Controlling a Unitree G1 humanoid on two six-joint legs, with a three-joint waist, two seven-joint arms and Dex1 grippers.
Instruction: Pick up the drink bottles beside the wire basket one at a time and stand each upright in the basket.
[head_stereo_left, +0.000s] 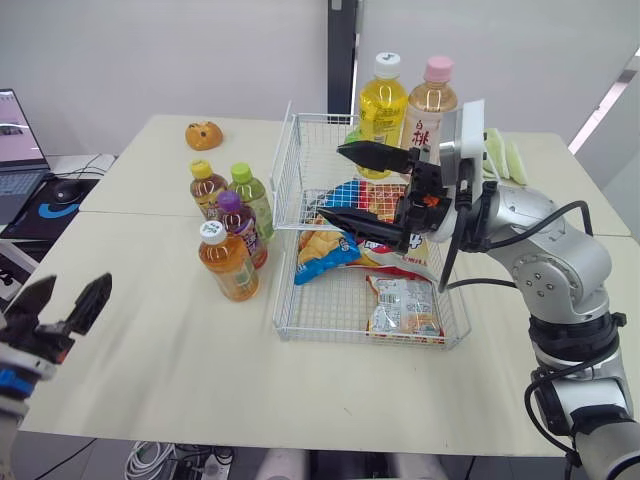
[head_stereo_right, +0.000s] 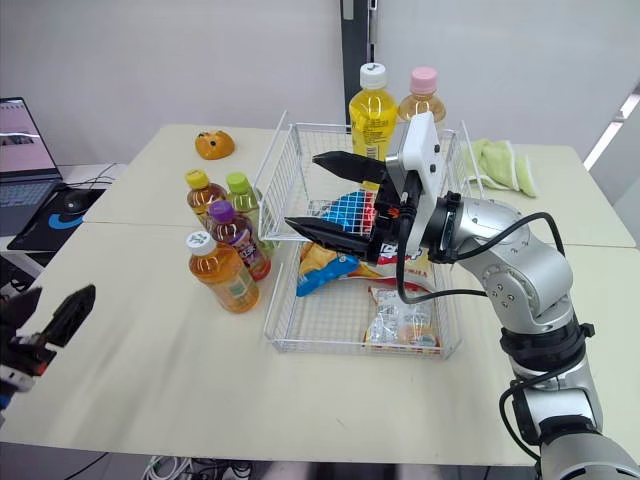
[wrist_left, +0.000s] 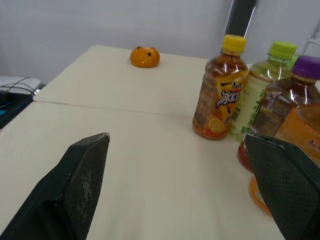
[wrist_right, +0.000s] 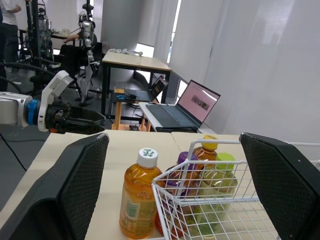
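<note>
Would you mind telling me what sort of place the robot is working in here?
Probably a robotics lab or shared office: an open laptop on a side desk, equipment stands behind, and a worktable staged with drink bottles.

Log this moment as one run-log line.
right gripper: open, empty, above wire basket | left gripper: open, empty | four small bottles: upright beside basket

We see our right gripper (wrist_right: 173, 137) spread wide. Ahead between its fingers (wrist_right: 70, 190) stand a white-capped bottle (wrist_right: 137, 200) and the basket (wrist_right: 175, 162) corner, with three bottles (wrist_right: 218, 172) behind the wire. Farther ahead are the left gripper (wrist_right: 97, 127) and a laptop (wrist_right: 187, 106).
</note>
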